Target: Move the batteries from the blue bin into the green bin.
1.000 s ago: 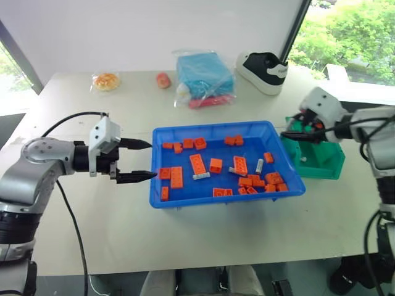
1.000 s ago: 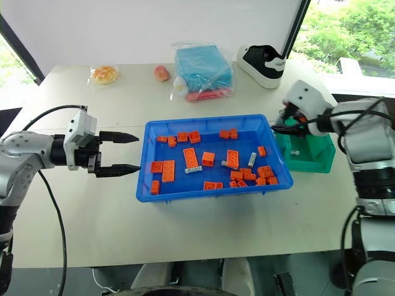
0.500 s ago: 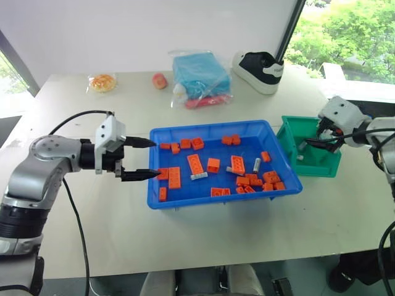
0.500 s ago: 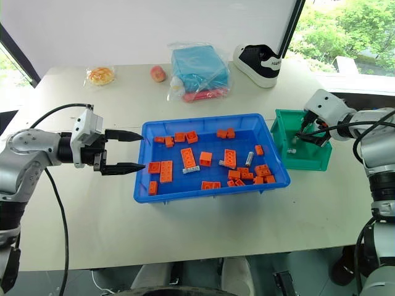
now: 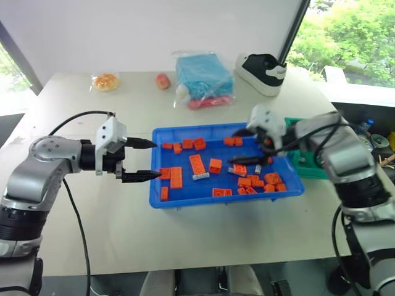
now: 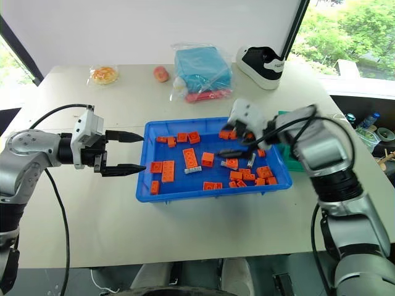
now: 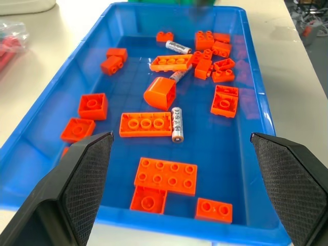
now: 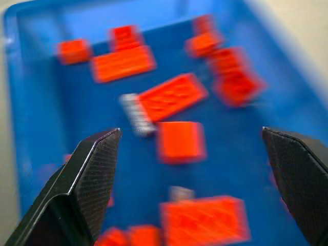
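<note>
Right gripper [image 5: 247,147] hangs over the right half of the blue bin [image 5: 159,201], jaws spread wide, nothing between them. Left gripper [image 5: 146,160] sits just off the bin's 9 o'clock rim, jaws also wide apart and empty.

Batteries we can pick out, all lying flat on the bin floor among orange bricks [image 5: 176,177]:
- One battery [image 7: 177,124] near the bin's centre, touching the end of a long brick. In the left eye view its long axis runs roughly 8 to 2 o'clock.
- A second [image 7: 178,47] toward the far right end, beside the brick cluster, axis closer to 12–6 in the head views.
- A third [image 7: 176,77] half tucked under a brick; we cannot read its heading well.

Green bin [image 5: 311,161] stands on the table [image 5: 203,240] just past the blue bin's 3 o'clock rim.

Risks, as we judge them:
- Bricks crowd each battery, so wide jaws may close on a brick alongside it, or on a brick alone.
- Jaws closing along the long axis instead of across it would let the cylinder roll or squirt out.
- The right wrist view is smeared, which suggests a quick arm; a hurried descent could nudge bricks and shift the target.
</note>
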Tool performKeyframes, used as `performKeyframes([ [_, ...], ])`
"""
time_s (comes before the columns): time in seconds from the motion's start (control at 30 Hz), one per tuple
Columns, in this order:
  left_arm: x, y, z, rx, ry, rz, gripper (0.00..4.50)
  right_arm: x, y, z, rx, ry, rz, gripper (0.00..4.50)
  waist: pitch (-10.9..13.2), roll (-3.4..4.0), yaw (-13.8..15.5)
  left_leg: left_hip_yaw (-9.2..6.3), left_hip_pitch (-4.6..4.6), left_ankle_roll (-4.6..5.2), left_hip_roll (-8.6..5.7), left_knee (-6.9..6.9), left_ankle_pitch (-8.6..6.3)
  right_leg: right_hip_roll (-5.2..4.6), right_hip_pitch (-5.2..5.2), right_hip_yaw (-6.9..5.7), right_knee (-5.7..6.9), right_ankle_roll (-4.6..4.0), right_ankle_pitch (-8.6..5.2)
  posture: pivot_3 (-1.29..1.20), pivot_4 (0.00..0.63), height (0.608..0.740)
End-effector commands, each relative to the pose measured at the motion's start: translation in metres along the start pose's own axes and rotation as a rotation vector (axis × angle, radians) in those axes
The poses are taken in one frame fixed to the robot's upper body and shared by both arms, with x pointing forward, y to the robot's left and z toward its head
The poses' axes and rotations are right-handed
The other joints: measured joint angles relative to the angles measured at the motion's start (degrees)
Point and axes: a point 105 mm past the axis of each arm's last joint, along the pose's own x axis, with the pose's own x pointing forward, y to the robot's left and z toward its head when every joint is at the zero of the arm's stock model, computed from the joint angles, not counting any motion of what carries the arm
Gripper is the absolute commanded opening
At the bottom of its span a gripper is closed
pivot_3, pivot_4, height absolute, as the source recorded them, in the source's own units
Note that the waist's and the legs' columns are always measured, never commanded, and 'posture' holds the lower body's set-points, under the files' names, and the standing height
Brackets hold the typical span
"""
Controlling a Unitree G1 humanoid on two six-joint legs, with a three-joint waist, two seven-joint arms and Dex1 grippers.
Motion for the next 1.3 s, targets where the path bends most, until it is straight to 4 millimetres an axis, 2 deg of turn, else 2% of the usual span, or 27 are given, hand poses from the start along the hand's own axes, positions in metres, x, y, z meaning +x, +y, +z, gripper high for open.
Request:
performKeyframes([
  [0.03, -0.007, 0.0, 0.012, 0.043, -0.017, 0.017, 4.5, 0.011, 0.03, 0.009, -0.001, -0.039, 0.169, 4.47, -0.01, -0.02, 0.09, -0.02, -0.02, 0.0, -0.01, 0.01, 0.0, 0.0, -0.01, 0.0, 0.0, -0.03, 0.01, 0.0, 0.15, 0.725],
  [0.13, -0.008, -0.001, 0.011, 0.041, -0.015, 0.023, 4.5, 0.02, 0.044, 0.006, 0.021, -0.036, 0.248, 4.47, -0.04, -0.07, -0.18, -0.03, -0.02, 0.0, 0.0, -0.01, 0.0, 0.01, 0.16, 0.01, 0.02, 0.0, 0.05, 0.0, 0.15, 0.725],
  [0.3, -0.007, -0.002, 0.012, 0.037, -0.018, 0.029, 4.5, 0.039, 0.044, -0.005, 0.043, -0.004, 0.248, 4.47, -0.06, -0.09, -0.26, -0.02, 0.01, 0.01, 0.01, -0.02, 0.0, 0.05, 0.17, 0.0, 0.09, 0.01, 0.05, 0.0, 0.15, 0.725],
  [0.43, -0.007, -0.006, 0.011, 0.03, -0.017, 0.02, 4.5, 0.055, 0.031, -0.009, 0.063, 0.007, 0.2, 4.47, -0.1, -0.16, -0.35, 0.0, 0.08, 0.01, 0.01, -0.03, 0.0, 0.06, 0.21, 0.01, 0.11, 0.01, 0.05, 0.0, 0.15, 0.725],
  [0.63, -0.009, -0.007, 0.012, 0.031, -0.007, 0.017, 4.5, 0.064, 0.013, -0.001, 0.086, -0.016, 0.162, 4.47, -0.09, -0.15, -0.18, 0.0, 0.09, 0.01, -0.01, -0.01, 0.0, 0.06, 0.15, 0.02, 0.12, 0.0, 0.05, 0.0, 0.15, 0.725],
  [0.97, -0.009, -0.003, 0.014, 0.042, -0.008, 0.024, 4.5, 0.078, 0.003, -0.016, 0.088, 0.026, 0.123, 4.47, -0.1, -0.15, -0.3, 0.03, 0.08, 0.01, -0.02, -0.02, 0.01, 0.09, 0.19, 0.04, 0.19, 0.01, 0.05, 0.0, 0.15, 0.725],
  [1.07, -0.009, -0.002, 0.015, 0.044, -0.008, 0.026, 4.5, 0.08, 0.007, -0.025, 0.05, 0.057, 0.13, 3.65, -0.1, -0.16, -0.4, 0.03, 0.08, 0.01, -0.02, -0.03, 0.01, 0.09, 0.17, 0.05, 0.22, 0.01, 0.05, 0.0, 0.15, 0.725],
  [1.23, -0.009, 0.002, 0.016, 0.046, -0.009, 0.033, 4.5, 0.081, 0.009, -0.034, 0.023, 0.078, 0.116, 3.65, -0.1, -0.16, -0.33, 0.03, 0.14, 0.01, -0.02, -0.02, 0.01, 0.09, 0.24, 0.05, 0.22, 0.01, 0.05, 0.0, 0.15, 0.725],
  [1.3, -0.008, 0.003, 0.016, 0.048, -0.012, 0.036, 4.5, 0.082, 0.01, -0.033, 0.029, 0.064, 0.116, 2.84, -0.1, -0.16, -0.32, 0.03, 0.17, 0.01, -0.02, -0.02, 0.01, 0.09, 0.26, 0.05, 0.23, 0.02, 0.04, 0.0, 0.15, 0.725],
])
